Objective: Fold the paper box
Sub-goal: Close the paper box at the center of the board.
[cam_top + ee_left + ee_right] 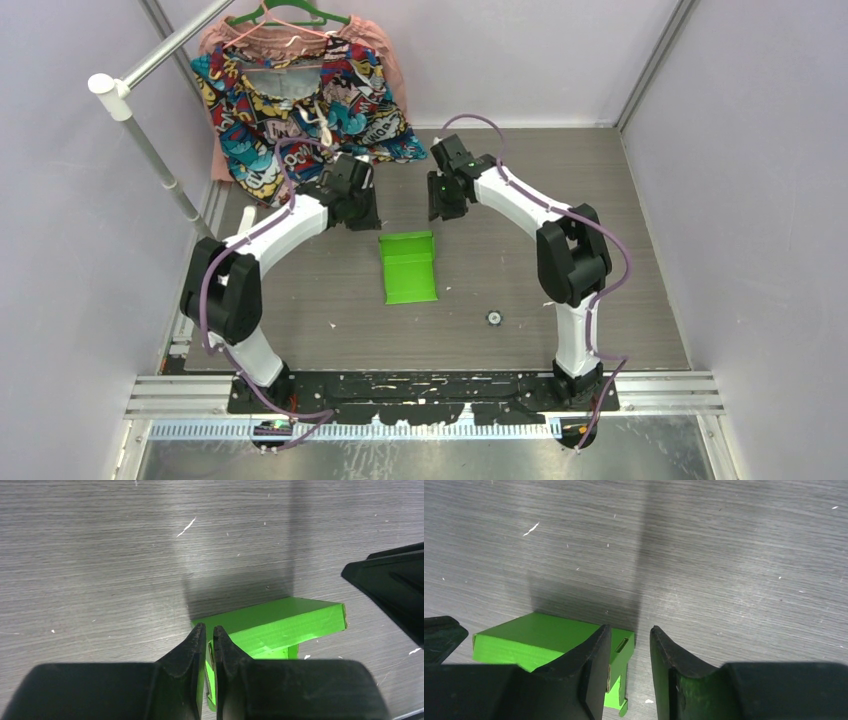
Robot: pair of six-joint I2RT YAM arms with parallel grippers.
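Top external view gives the order of things. At the far left stands a white metal clothes rail [150,150], and beside it a colourful comic-print garment [300,100] hangs on a green plastic hanger [290,12]. Both are beyond the working place and do not hinder.

Next comes the white-and-black left arm [285,225], which reaches to the far left corner of the bright lime-green thin-card paper box [408,268]. This paper box lies in the middle of the dark grey wood-grain bench [620,200], between the two arms, with its far end raised and its near part flat. In the left wrist view the left jaws are almost together, and a thin green wall of the paper box [280,622] shows in the narrow gap, but I judge they are just clear of it.

The white-and-black right arm [520,200] reaches to the far right corner. In the right wrist view the right jaws are apart, with part of the paper box and bare bench showing between them. One of them stands in front of the corner of the paper box [544,632], where a slotted tab shows.

I judge the box is half formed and a side wall is being raised. The next move asks the right jaws to take the right wall while the left takes hold. The card is thin and may buckle, and the two wrists are close together.

A small round dark object [493,318] lies near, but apart.
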